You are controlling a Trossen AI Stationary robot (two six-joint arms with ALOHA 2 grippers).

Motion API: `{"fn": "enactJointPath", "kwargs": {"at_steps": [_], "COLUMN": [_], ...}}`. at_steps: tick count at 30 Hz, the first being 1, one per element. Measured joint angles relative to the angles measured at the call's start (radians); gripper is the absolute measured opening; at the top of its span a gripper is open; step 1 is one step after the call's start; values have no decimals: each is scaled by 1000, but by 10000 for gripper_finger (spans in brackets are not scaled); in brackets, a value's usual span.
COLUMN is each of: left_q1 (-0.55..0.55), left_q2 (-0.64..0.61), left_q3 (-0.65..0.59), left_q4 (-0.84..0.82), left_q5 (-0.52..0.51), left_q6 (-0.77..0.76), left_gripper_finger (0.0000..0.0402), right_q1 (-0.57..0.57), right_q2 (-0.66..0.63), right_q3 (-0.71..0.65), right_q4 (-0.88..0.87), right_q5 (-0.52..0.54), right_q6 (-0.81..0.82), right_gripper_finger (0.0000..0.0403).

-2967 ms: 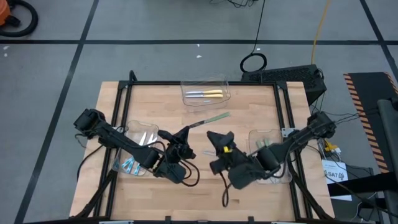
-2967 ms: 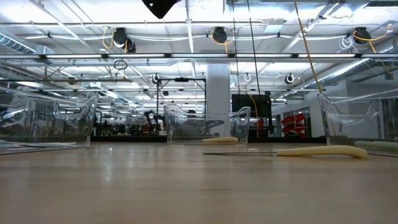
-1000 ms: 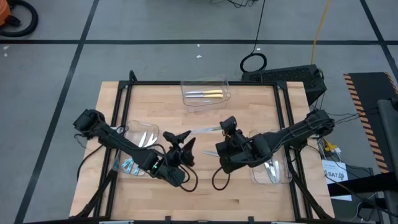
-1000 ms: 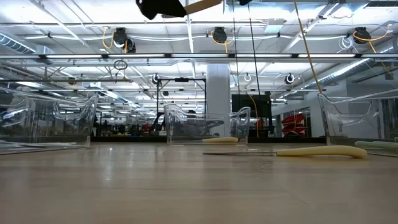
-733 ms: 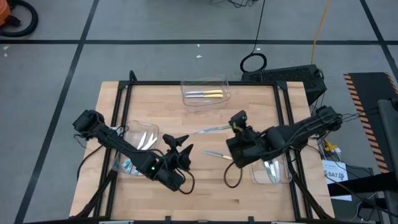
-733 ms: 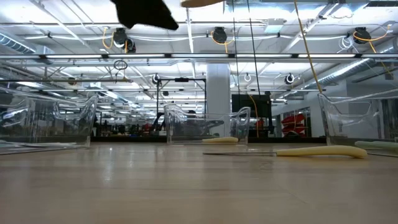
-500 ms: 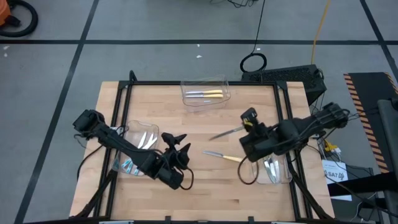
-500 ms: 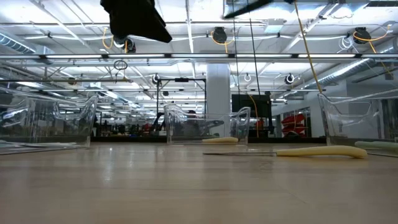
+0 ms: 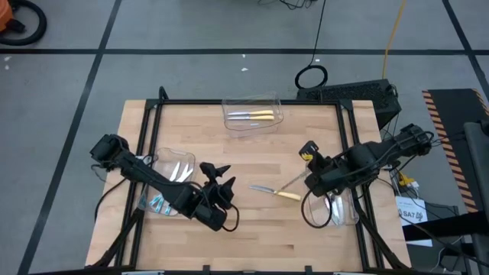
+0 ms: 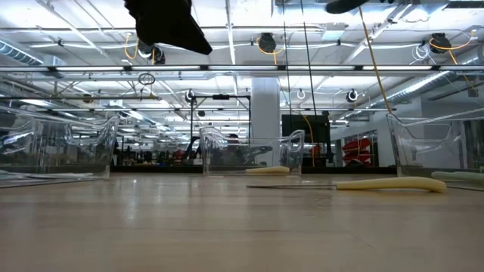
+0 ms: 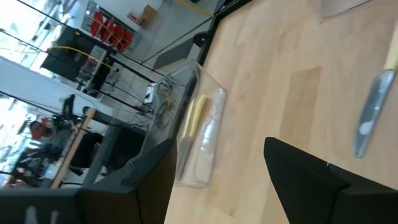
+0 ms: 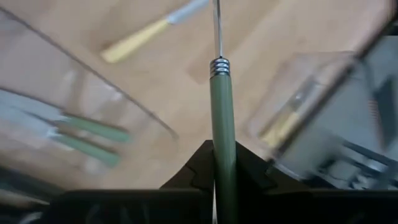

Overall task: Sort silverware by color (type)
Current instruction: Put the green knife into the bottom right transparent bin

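My right gripper [image 9: 313, 177] hangs over the table's right part, beside the right bin [image 9: 344, 220], shut on a green-handled utensil [image 12: 222, 118]. Its silver shaft [image 9: 291, 182] slants down toward a yellow-handled knife [image 9: 272, 192] that lies flat on the wood. My left gripper [image 9: 219, 180] stands open above the table's middle left and holds nothing. The right bin holds green-handled pieces [image 12: 84, 134]. The far bin [image 9: 252, 114] holds yellow-handled ones [image 11: 196, 118]. The left bin [image 9: 157, 200] holds blue-handled ones. My right gripper pinches the green handle [image 12: 222, 149] between its two fingers, on the part toward its free end. The handle runs forward along the fingers, and the silver shaft [image 12: 216, 28] sticks out ahead. The utensil is lifted clear of the table and slants downward.
The three clear bins stand at the left, far and right sides of the wooden top [image 9: 252, 237]. A black frame [image 9: 145, 137] runs around the table. Bare wood lies along the near edge and between the yellow-handled knife and the far bin.
My right gripper has carried the green-handled utensil toward the table's right edge and tipped it more steeply downward, uncovering the yellow-handled knife, which has not moved. My left gripper has sunk a little and turned.
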Motion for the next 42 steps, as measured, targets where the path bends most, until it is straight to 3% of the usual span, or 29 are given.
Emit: {"fn": "enactJointPath", "kwargs": {"at_steps": [9,26,42], "left_q1": [-4,-4,-4], "left_q2": [0,0,0], "left_q3": [0,0,0], "left_q4": [0,7,8], "left_q5": [21,21,22], "left_q6": [-13,-22,-31], "left_gripper_finger": [248,248,248], "right_q1": [56,79,57], "right_q2": [-63,-306,-378], "right_q3": [-160,-491,-507], "right_q4": [-1,-3,0], "right_q5": [-220,-220,-214], "right_q6": [87,55,11], "right_gripper_finger": [22,25,25]}}
